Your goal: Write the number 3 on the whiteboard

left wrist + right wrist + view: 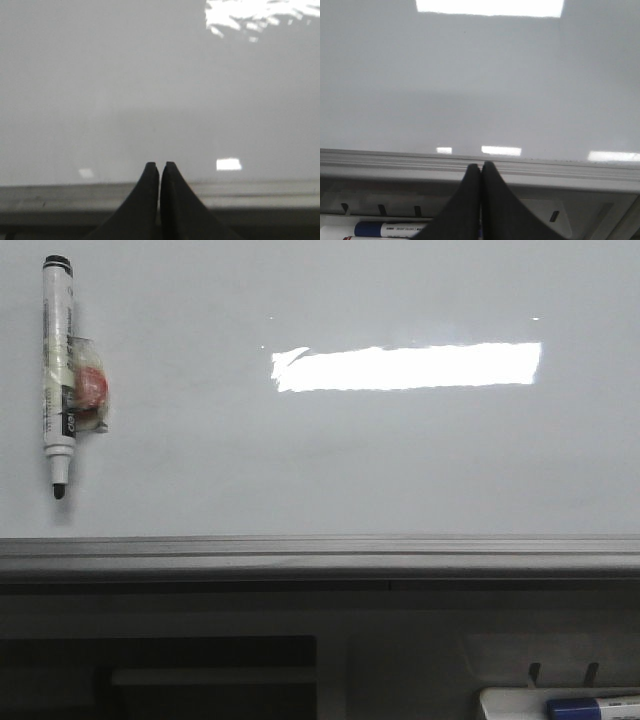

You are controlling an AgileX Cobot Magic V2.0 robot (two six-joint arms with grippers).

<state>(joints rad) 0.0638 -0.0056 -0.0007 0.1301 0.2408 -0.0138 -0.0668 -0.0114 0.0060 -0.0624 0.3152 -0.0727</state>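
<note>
A: The whiteboard filled most of the front view, glossy and pale, a bright light reflection right of centre, its grey rail running across the lower third. No number 3 on it; the surface was bare of ink.

B: And the pen?

A: A black-capped marker lay at the upper left of the frame, tip pointing down-frame, with a small red piece taped to its barrel, probably there to give the fingers a hold. Uncapped at the tip, so ready to write.

B: Grippers?

A: Left gripper had its fingers pressed together on nothing, poised over the near rail. Right gripper the same, closed and empty. Below it sat a tray with a blue-labelled marker, also at the lower right of the front view.

B: So nothing begun.

A: My reading: the left arm sat nearer the pen, so pickup would fall to it.
</note>
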